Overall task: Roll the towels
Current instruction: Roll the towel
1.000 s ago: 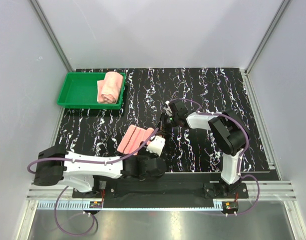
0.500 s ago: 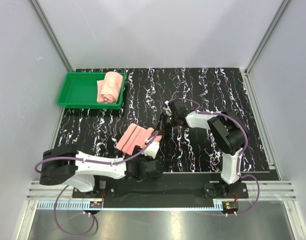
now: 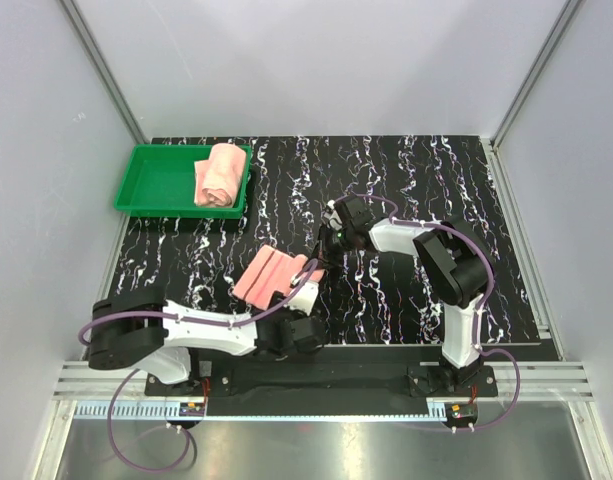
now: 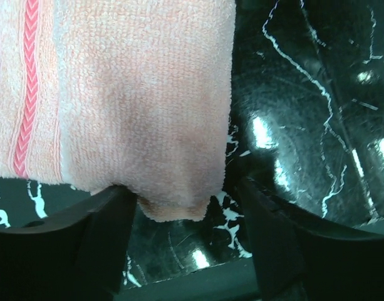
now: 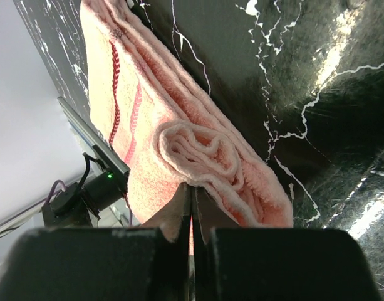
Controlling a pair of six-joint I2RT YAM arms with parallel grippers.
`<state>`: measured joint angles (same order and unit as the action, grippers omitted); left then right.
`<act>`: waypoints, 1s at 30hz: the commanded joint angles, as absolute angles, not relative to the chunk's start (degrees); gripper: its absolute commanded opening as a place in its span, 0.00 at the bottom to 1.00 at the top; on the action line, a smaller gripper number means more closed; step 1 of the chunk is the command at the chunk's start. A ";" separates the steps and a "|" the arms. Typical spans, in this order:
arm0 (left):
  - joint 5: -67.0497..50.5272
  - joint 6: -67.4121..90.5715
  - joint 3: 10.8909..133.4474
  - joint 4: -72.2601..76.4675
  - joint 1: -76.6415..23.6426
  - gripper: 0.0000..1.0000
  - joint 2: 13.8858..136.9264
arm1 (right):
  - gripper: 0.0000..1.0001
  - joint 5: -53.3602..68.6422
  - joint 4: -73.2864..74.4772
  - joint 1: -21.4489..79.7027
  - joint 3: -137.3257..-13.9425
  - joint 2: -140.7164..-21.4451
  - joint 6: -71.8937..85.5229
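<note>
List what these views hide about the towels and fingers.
- Top external: the left gripper and right gripper cover one end of the nearer salmon-pink terry towel.
- Right wrist: the shut fingers hide whether cloth is pinched.
- Left wrist: the top edge cuts that towel off.
- Top external: rolled pink towel in the green plastic tray: label too small.
</note>
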<state>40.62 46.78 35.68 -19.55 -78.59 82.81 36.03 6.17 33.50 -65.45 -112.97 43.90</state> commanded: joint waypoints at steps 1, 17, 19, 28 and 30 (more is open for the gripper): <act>37.79 46.93 36.03 -18.81 -77.96 0.61 86.39 | 0.00 34.45 9.22 34.01 -66.80 -114.34 41.49; 31.56 44.39 44.47 -20.48 -76.46 0.13 88.60 | 0.06 27.34 28.10 30.33 -72.86 -109.52 32.00; 29.28 44.30 45.96 -19.78 -76.29 0.11 88.33 | 0.08 23.83 33.82 28.13 -74.79 -107.67 29.45; 17.60 45.70 49.31 -14.69 -73.57 0.07 88.33 | 0.12 17.50 40.51 17.06 -72.78 -93.97 31.81; 15.04 46.58 49.05 -13.19 -72.08 0.07 87.81 | 0.12 16.00 41.30 15.56 -72.95 -91.16 32.08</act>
